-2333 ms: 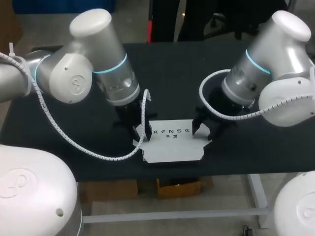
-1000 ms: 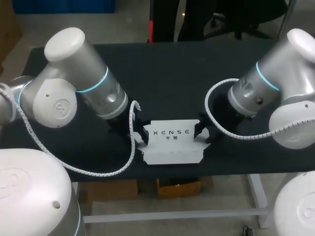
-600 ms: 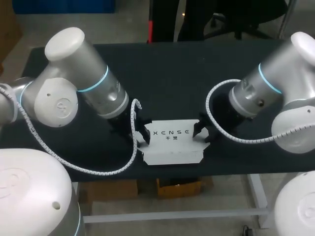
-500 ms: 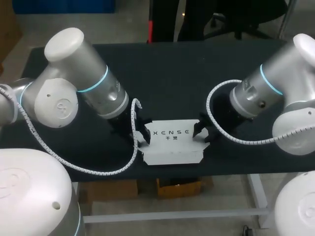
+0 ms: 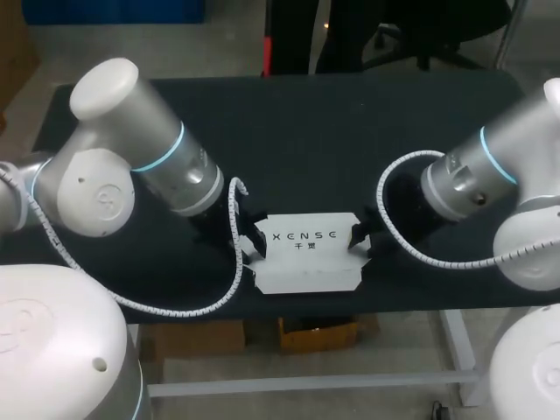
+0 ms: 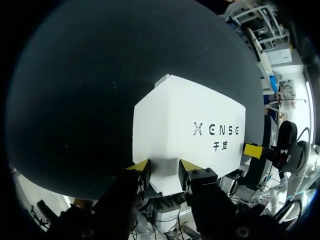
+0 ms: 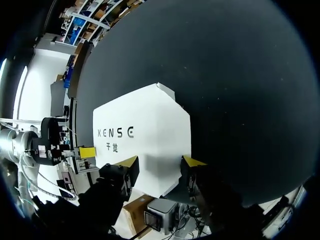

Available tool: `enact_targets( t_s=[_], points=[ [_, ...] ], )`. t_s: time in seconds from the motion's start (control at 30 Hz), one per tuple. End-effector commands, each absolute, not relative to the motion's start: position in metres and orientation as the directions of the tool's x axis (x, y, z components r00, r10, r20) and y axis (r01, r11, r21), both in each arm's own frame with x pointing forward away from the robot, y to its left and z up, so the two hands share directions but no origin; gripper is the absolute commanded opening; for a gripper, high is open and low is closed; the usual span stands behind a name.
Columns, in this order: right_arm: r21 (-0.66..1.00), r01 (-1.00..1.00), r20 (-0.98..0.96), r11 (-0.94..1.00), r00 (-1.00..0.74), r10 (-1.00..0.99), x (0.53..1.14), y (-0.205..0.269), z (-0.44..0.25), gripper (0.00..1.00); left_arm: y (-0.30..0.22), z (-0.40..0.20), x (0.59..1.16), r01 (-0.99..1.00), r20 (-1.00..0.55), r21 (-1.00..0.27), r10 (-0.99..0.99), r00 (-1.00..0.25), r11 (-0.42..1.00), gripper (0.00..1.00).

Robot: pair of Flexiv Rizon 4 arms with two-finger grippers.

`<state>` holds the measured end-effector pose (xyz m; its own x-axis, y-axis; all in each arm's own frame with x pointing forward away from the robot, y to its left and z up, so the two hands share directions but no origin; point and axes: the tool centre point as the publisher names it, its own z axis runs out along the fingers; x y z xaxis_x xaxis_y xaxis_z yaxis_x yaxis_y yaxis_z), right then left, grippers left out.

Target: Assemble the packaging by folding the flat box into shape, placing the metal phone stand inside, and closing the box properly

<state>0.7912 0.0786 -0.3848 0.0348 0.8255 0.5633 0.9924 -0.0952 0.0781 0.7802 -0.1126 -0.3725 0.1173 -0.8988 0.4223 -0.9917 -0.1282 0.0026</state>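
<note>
- The box (image 5: pixel 304 254) lies flat near the front edge of the tabletop (image 5: pixel 332 140), not yet folded into shape.
- The left tool (image 6: pixel 162 170) and right tool (image 7: pixel 159 167) each sit at one end of it, fingers spread with that end between them. Whether they press it is unclear.
- No stand is in view, so folding, loading and closing all seem left to do.

the inside of the box (image 5: pixel 306 262) is hidden; its end edges are partly covered by the left gripper (image 6: pixel 165 172) and the right gripper (image 7: pixel 159 167).
</note>
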Motion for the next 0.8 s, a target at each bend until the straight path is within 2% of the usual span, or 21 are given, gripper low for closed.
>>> enact_targets(
  t_s=[0.03, 0.33, 0.8],
  points=[
    [0.115, 0.987, 0.577, -0.112, 0.026, 0.817, 0.7871, 0.0810, -0.3930, 0.52, -0.1132, -0.3786, 0.7804, -0.991, 0.434, 0.001, -0.893, 0.122, -0.135, 0.38],
    [0.130, 0.987, 0.611, -0.097, -0.003, 0.792, 0.7903, 0.0860, -0.3931, 0.49, -0.1096, -0.3820, 0.7825, -0.989, 0.479, 0.000, -0.868, 0.128, -0.146, 0.38],
    [0.130, 0.987, 0.663, -0.090, -0.019, 0.749, 0.7941, 0.0889, -0.4014, 0.49, -0.1082, -0.3872, 0.7856, -0.991, 0.532, 0.000, -0.839, 0.116, -0.137, 0.39]
  ],
)
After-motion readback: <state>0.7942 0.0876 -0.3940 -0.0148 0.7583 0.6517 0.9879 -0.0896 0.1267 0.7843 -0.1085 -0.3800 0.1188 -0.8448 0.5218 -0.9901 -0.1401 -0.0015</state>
